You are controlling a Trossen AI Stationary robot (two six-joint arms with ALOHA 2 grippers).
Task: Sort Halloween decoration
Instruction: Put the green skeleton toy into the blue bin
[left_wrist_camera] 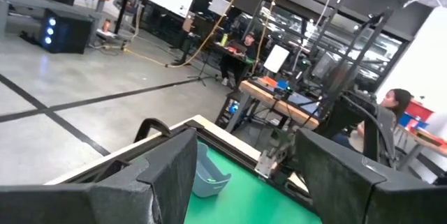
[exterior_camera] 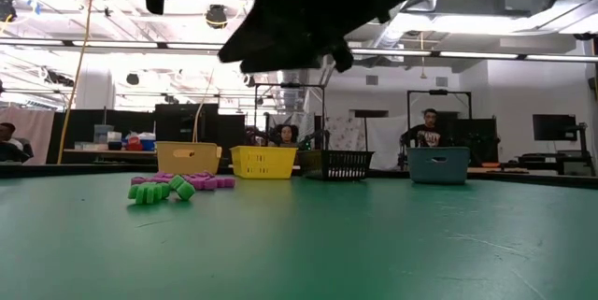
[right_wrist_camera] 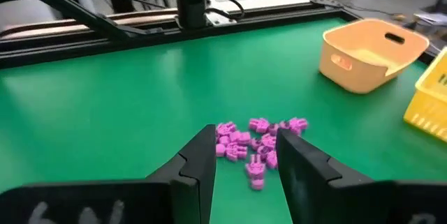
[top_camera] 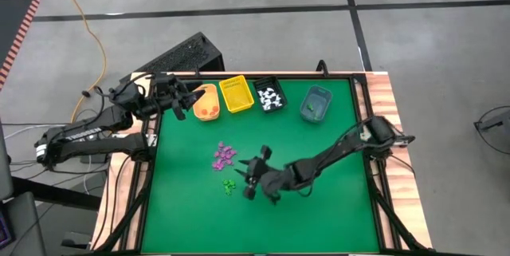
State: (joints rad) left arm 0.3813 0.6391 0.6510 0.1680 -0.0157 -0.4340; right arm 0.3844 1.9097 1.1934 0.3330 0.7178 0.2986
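My right gripper (right_wrist_camera: 244, 155) hovered above the purple trinkets (right_wrist_camera: 255, 144), fingers spread and empty. My left gripper (left_wrist_camera: 244, 175) waited near the orange bin (top_camera: 206, 103), fingers apart.

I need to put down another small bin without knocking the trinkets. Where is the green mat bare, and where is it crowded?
Bare: the near half of the green mat, and the left strip below the orange bin. Crowded: the centre, where purple trinkets and green trinkets lie beside the right gripper, and the far edge, lined with four bins.
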